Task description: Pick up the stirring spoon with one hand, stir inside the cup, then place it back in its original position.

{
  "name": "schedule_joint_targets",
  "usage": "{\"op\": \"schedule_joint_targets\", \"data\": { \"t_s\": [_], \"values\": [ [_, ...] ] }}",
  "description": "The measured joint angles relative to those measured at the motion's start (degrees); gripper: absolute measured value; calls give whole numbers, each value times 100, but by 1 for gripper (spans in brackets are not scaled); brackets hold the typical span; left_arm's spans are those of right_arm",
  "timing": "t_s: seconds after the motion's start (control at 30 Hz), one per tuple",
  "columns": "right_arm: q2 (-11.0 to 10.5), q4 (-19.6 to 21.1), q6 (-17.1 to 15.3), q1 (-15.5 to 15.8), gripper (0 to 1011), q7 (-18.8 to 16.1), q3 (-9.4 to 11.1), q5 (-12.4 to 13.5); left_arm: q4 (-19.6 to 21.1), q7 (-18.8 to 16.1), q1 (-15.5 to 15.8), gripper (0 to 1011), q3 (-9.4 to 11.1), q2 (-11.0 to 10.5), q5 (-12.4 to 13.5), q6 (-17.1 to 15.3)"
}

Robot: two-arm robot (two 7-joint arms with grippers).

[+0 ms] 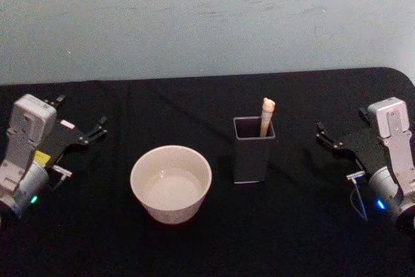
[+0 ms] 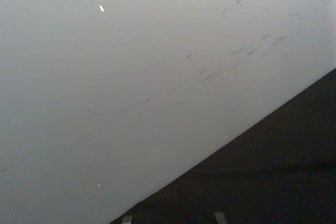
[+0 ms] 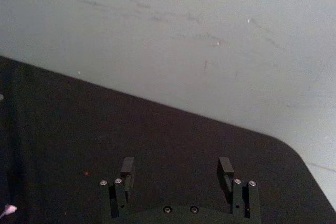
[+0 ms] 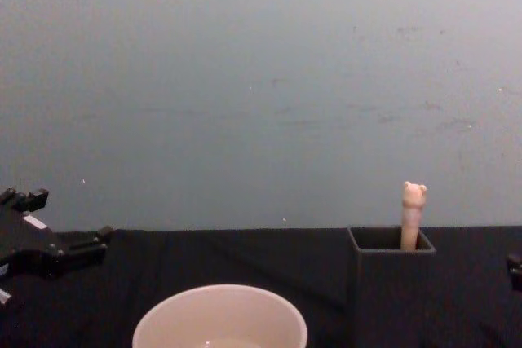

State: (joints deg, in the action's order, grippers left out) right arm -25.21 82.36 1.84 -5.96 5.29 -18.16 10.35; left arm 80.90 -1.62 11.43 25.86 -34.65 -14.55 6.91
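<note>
The stirring spoon (image 1: 266, 116) stands upright in the dark grey square holder (image 1: 253, 150) at centre right, and just its cream handle with the bear-like knob (image 4: 413, 205) sticks out; the bowl is hidden inside. The wide cream cup (image 1: 170, 183) sits to the left of the holder (image 4: 391, 283), a small gap apart. My left gripper (image 1: 81, 113) hovers open at the table's left side, well away from the cup (image 4: 220, 319). At the right side my right gripper (image 1: 342, 122) is open too, with nothing between its fingers (image 3: 127, 169), some way right of the holder.
A black cloth covers the table (image 1: 207, 244), with a pale wall (image 1: 207, 17) right behind it. The table's rounded far right corner (image 3: 294, 150) lies ahead of the right gripper. Bare cloth lies between each gripper and the two vessels.
</note>
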Motion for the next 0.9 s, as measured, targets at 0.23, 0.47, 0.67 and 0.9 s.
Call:
{"op": "schedule_joint_targets", "data": {
  "t_s": [0.23,0.47,0.67,0.9],
  "values": [
    [24,-23,-97,-7,1002,-76,32,4,0,0,0,1001,0,0,0,0],
    [21,-18,-77,-6,1002,-57,26,4,0,0,0,1001,0,0,0,0],
    [18,-15,-66,-3,1002,-49,22,4,0,0,0,1001,0,0,0,0],
    [14,-12,-57,-3,1000,-45,18,4,0,0,0,1001,0,0,0,0]
  ]
}}
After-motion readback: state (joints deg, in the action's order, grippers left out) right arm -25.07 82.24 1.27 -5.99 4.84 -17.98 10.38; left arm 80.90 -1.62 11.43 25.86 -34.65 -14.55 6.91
